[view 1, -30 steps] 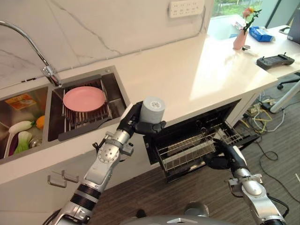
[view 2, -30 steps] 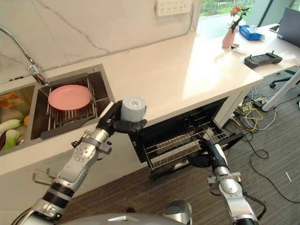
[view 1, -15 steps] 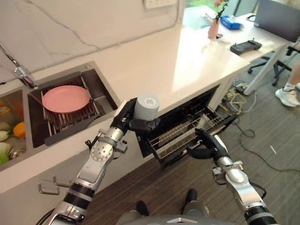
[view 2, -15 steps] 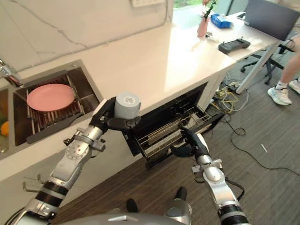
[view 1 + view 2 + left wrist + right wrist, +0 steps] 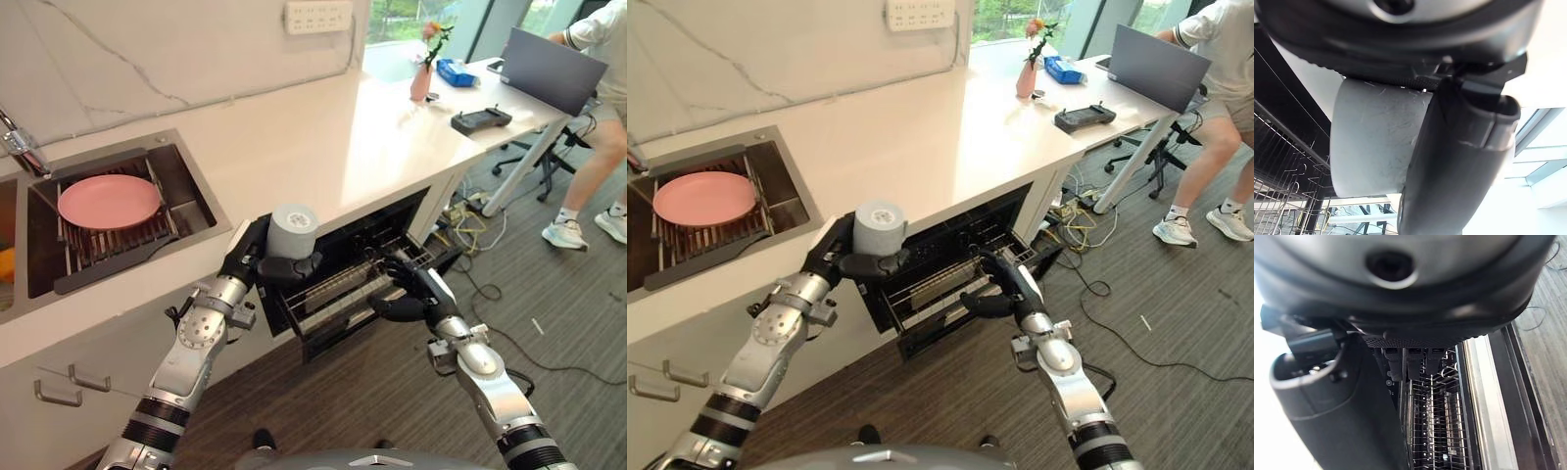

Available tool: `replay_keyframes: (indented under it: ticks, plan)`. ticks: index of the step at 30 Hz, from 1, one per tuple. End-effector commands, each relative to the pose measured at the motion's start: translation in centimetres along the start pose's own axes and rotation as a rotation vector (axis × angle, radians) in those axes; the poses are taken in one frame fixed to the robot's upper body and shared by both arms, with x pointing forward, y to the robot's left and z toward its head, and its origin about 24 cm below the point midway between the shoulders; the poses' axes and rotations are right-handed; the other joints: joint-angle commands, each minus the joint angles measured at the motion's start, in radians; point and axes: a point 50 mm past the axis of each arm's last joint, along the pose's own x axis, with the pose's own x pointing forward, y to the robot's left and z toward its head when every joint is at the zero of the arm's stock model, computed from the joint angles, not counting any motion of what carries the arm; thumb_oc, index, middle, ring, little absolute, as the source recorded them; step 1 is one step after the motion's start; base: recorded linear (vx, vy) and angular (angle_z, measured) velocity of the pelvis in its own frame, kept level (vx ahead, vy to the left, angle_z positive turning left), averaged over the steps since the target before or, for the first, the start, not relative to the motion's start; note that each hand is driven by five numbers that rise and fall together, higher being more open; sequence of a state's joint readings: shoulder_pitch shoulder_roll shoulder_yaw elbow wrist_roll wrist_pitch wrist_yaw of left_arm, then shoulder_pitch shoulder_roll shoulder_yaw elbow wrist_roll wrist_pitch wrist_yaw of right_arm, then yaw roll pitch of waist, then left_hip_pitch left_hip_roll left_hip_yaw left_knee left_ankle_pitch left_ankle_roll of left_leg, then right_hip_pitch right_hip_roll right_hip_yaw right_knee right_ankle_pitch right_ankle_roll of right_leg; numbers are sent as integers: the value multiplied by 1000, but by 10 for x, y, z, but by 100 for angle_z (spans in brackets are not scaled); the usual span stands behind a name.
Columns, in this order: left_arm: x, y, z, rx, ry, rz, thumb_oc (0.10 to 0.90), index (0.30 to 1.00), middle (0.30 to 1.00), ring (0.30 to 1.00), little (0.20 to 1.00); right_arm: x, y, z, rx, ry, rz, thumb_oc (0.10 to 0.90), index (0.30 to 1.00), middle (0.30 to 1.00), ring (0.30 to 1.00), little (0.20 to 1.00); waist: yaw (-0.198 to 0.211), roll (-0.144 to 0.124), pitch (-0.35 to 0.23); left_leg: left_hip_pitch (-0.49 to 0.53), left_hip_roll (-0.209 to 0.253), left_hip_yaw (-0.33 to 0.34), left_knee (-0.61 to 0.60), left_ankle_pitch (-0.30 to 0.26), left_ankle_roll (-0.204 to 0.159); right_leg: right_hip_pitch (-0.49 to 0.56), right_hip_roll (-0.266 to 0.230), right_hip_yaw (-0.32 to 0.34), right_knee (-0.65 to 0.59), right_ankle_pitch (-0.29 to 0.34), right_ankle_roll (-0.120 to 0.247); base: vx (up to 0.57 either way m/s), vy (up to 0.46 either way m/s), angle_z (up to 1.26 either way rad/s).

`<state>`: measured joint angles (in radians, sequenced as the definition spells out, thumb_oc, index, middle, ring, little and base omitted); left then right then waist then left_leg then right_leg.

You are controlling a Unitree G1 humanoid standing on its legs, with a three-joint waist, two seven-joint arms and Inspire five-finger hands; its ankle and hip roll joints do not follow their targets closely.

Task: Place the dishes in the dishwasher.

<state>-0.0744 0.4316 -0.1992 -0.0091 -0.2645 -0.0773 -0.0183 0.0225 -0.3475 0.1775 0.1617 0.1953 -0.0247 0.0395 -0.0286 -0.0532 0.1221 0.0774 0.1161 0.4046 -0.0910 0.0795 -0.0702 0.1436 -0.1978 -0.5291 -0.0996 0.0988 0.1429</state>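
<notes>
I see the white surface (image 5: 323, 137) running from ten toward two o'clock, with the sink (image 5: 186, 201) at nine. Below its front edge the dishwasher rack (image 5: 338, 289) is pulled out and looks bare of dishes. My right hand (image 5: 409, 294) is moving above the rack at four o'clock; its fingers are open. My left hand (image 5: 257, 262) has its fingers wrapped around the grey cup (image 5: 292, 231), held above the rack's left end. The pink plate (image 5: 108, 201) lies in the sink, waiting; nothing is loaded yet.
</notes>
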Motion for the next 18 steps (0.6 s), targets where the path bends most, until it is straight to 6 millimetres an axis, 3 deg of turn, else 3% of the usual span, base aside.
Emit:
replay_keyframes:
  ticks: [1,8,15,18]
  plan:
    - [22,-5,59,-31,-318,-12,400,300,300,300,300,7,-2,82,59,-429,15,800,900,900,900,900,2,19,-55,78,13,5,12,-75,-43,8,-4,-11,12,-98,39,18,-54,-6]
    - [32,-20,60,-113,-321,-58,400,300,300,300,300,-2,5,97,164,-515,59,800,900,900,900,900,-38,38,-53,110,20,37,13,-77,-48,14,9,12,12,-109,30,20,-27,-8]
    - [46,-42,52,-153,-272,-92,400,300,300,300,300,-10,22,107,518,-578,188,800,900,900,900,900,-92,53,-50,137,8,83,11,-91,-42,-10,14,67,12,-93,29,17,9,-24]
    - [50,-48,53,-130,-275,-102,400,300,300,300,300,-11,24,109,569,-584,213,800,900,900,900,900,-99,55,-49,141,6,89,11,-95,-42,-15,13,74,12,-90,30,13,4,-21]
